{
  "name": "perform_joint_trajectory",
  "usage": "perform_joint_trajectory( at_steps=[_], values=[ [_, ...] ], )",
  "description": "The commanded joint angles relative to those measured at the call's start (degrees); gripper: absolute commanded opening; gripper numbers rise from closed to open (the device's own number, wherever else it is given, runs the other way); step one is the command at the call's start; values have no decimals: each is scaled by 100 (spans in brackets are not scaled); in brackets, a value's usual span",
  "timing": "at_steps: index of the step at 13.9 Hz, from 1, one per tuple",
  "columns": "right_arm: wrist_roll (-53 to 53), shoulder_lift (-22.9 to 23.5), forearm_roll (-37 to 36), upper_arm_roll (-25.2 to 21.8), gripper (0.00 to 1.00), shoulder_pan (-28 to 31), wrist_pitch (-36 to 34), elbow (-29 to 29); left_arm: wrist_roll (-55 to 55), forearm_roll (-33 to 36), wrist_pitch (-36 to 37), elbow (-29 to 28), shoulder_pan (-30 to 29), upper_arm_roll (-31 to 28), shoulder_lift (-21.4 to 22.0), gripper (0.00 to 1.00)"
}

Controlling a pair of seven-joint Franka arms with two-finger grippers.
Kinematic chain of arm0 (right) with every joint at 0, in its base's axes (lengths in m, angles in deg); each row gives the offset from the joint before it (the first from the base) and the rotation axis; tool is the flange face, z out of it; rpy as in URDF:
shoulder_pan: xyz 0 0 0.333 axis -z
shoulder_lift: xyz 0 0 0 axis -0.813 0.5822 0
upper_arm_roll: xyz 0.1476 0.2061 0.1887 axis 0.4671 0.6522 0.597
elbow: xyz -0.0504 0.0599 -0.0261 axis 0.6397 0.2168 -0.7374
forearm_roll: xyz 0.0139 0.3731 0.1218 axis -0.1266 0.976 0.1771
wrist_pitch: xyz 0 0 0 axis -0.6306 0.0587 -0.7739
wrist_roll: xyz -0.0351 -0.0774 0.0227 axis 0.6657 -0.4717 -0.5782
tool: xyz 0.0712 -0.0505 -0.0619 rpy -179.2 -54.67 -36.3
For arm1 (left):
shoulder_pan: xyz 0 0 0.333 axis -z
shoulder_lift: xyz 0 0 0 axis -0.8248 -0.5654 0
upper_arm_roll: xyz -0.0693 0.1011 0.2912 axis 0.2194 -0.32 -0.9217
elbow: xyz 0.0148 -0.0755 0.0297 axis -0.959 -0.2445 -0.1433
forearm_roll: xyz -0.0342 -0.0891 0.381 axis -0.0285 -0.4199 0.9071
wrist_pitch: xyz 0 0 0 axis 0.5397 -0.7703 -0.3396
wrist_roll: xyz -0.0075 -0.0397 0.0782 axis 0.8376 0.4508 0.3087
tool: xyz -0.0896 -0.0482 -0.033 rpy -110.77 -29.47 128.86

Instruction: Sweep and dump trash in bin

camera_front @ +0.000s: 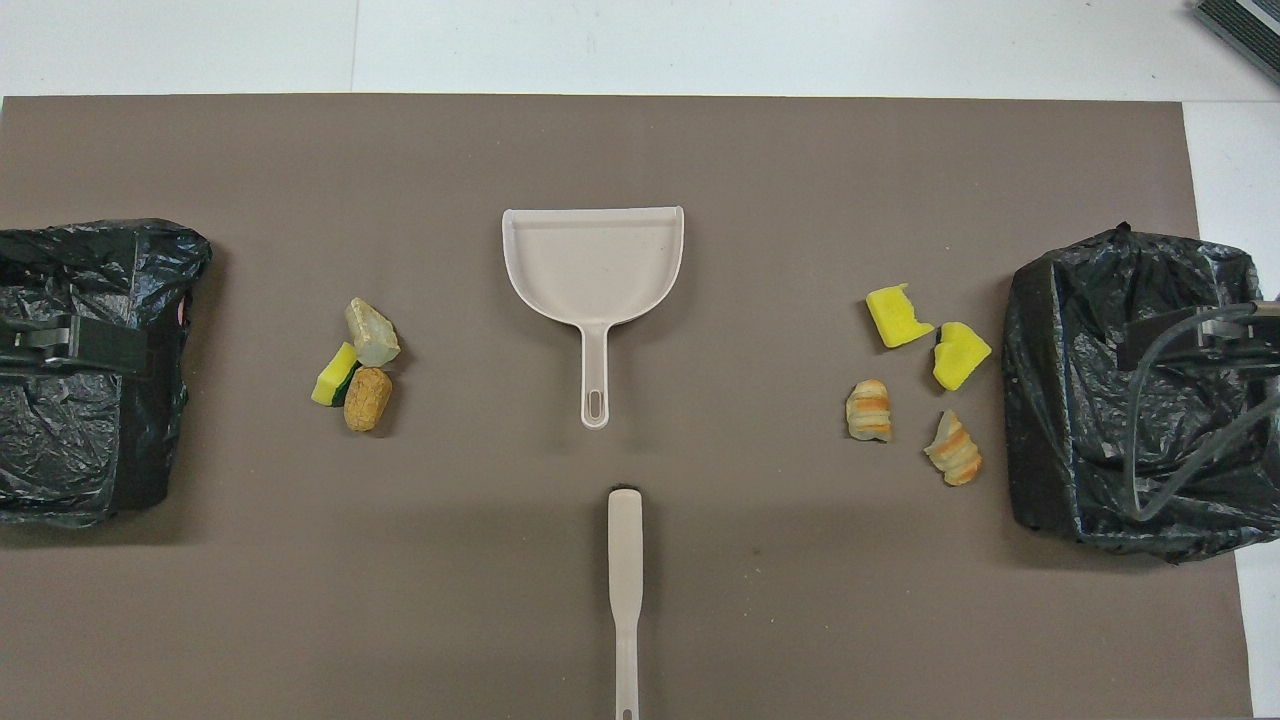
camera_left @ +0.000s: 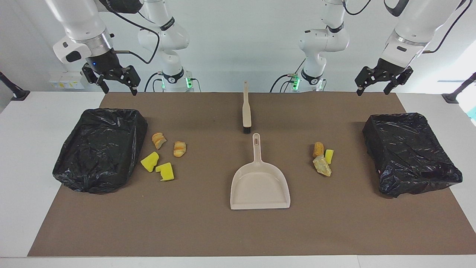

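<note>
The trash lies in two small groups on the brown mat. Two yellow wedges and two bread-like lumps sit beside the black-lined bin at the right arm's end. A yellow piece and two tan lumps lie toward the other bin. Between the groups rests a beige dustpan, its handle pointing at the brush. My right gripper hangs open high above the table at its own end. My left gripper hangs open high at its end. Neither touches anything.
In the overhead view the dustpan lies farther from the robots than the brush. The two trash groups lie on either side of them. White table borders the mat.
</note>
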Motion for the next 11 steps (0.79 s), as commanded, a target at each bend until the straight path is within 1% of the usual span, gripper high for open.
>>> perform_joint_trajectory(
  at_steps=[1, 9, 11],
  values=[
    [-86, -96, 120, 24, 100, 57, 7, -95, -24, 27, 28, 29, 7, -13, 21, 100],
    [-95, -88, 59, 15, 100, 75, 43, -104, -15, 27, 19, 29, 7, -13, 21, 100],
    [-112, -149, 24, 41, 100, -22, 69, -209, 2, 18, 28, 29, 16, -4, 21, 100]
  ],
)
